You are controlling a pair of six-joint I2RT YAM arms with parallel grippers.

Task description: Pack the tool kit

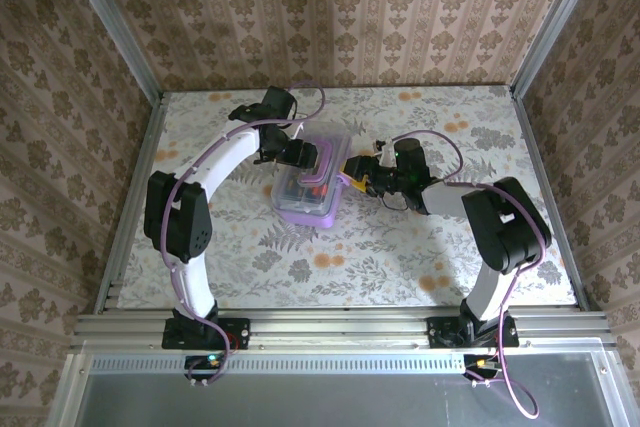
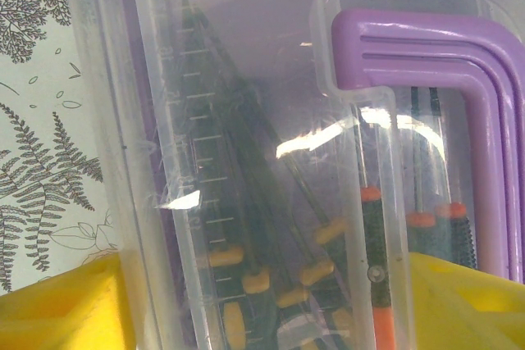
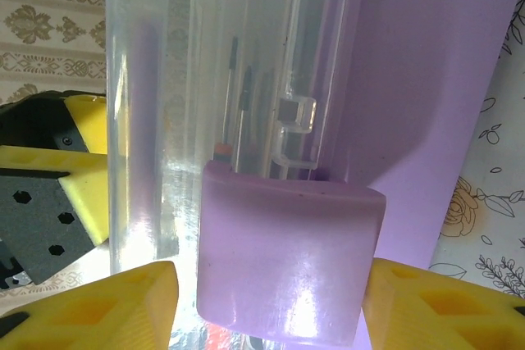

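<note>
The tool kit's lilac case (image 1: 305, 209) lies in the middle of the table with its clear lid (image 2: 246, 79) down. Through the lid I see several screwdrivers (image 2: 373, 268) with black-and-orange and yellow handles, beside the purple handle (image 2: 492, 120). My left gripper (image 1: 300, 155) hangs over the case's far left part, its yellow fingers (image 2: 57, 305) clamped on the case. My right gripper (image 1: 355, 172) is at the case's right side. It is open (image 3: 267, 276), with the purple latch (image 3: 287, 243) between its fingers (image 3: 107, 305) and a gap on the left.
The table has a floral cover (image 1: 400, 237) and is walled in by patterned panels (image 1: 330, 7). A metal rail (image 1: 340, 327) runs along the near edge by the arm bases. The left arm's dark wrist (image 3: 41, 202) shows beyond the case in the right wrist view.
</note>
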